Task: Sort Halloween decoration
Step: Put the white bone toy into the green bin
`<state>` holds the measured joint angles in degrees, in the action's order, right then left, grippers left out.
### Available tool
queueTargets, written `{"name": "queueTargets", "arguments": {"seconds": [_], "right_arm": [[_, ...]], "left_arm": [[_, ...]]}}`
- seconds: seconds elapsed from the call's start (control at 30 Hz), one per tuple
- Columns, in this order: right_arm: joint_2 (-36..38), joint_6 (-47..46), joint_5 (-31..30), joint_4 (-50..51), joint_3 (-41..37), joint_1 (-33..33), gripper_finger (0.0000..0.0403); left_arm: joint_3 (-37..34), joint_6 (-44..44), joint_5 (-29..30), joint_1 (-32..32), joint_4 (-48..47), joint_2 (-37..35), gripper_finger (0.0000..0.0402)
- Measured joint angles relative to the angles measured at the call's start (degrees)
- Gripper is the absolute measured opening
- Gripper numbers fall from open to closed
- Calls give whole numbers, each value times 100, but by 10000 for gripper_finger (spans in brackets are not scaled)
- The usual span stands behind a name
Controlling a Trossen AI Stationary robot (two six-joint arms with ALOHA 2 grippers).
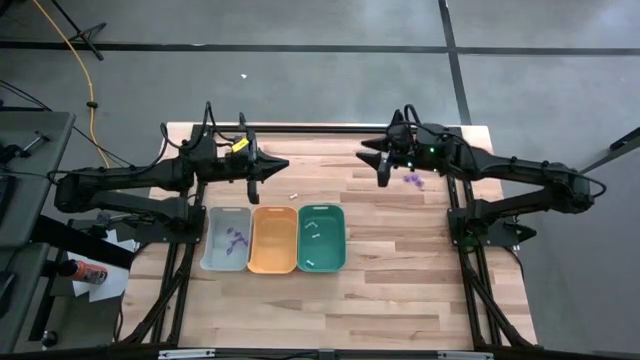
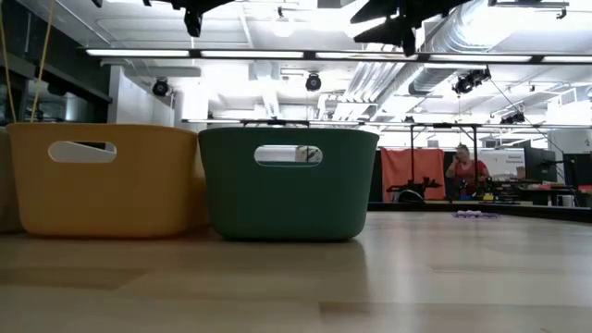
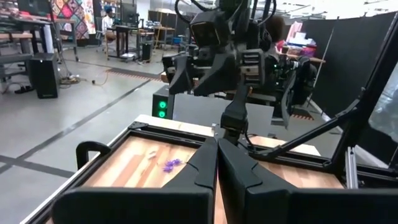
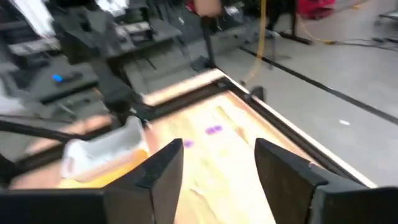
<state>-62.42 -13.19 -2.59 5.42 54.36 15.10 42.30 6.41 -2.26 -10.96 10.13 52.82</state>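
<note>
Sorting partly done.
Purple pieces [image 1: 235,239] lie in the grey tray [image 1: 211,256], white sticks [image 1: 312,232] in the teal tray [image 1: 339,245]; purple bits [image 1: 413,180] and a white stick [image 1: 295,194] remain on the tabletop [image 1: 400,290]. Left gripper [image 1: 252,181] jaws together, right gripper [image 1: 383,176] jaws apart, empty.

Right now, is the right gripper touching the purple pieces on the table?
Apart. The low view shows the right gripper raised high above the purple pieces lying on the table.

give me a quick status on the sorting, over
Left gripper shut, empty, above the table. Right gripper open, empty, near loose purple pieces. Purple pieces in grey tray, white ones in teal tray. Nothing in the way.
</note>
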Motion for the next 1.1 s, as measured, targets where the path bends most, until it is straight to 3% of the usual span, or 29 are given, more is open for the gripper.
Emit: {"name": "queueTargets", "arguments": {"seconds": [0.13, 0.27, 0.4, 0.6, 0.73, 1.0, 1.1], "right_arm": [[-280, 160, -600, 1978, 1223, 252, 205], [-981, -56, -1403, 4102, 2516, 1005, 206], [-1685, -120, -1543, 5338, 2980, 1999, 206], [-2602, -228, -1428, 5789, 2772, 3162, 206], [-3223, -236, -742, 5837, 2499, 3698, 206], [-4300, 13, 256, 6018, 2002, 4243, 206], [-4474, 16, 272, 6008, 1944, 4297, 206]], "left_arm": [[0, 101, 20, 0, -13, 0, 0], [0, 105, 20, 0, -75, 0, 0], [0, 108, 20, 0, -220, 0, 0], [0, 101, 42, 0, -336, 1, 0], [0, 99, 44, 0, -332, 2, 0], [0, 92, 63, -8, -329, 2, 0], [0, 92, 63, -55, -327, 2, 0]]}}
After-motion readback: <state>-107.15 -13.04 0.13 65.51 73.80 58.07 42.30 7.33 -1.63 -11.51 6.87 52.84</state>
